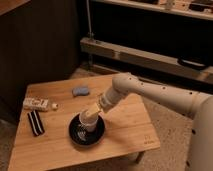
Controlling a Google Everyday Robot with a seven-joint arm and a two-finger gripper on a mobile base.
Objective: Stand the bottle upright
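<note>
Bottle (37, 104) flat by table's (125, 131) left edge, cap pointing right, label unreadable; my pincer (87, 124) released above bowl (75, 138).

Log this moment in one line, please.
bottle: lying on wooden table | gripper: open, over black bowl | upright: not yet

I watch through one camera set high at the near right, looking down and leftward across the whole wooden table (127, 125) from middling range. The arm (150, 92) enters from the right, and its gripper (89, 121) hangs over the black dish (75, 139).
</note>
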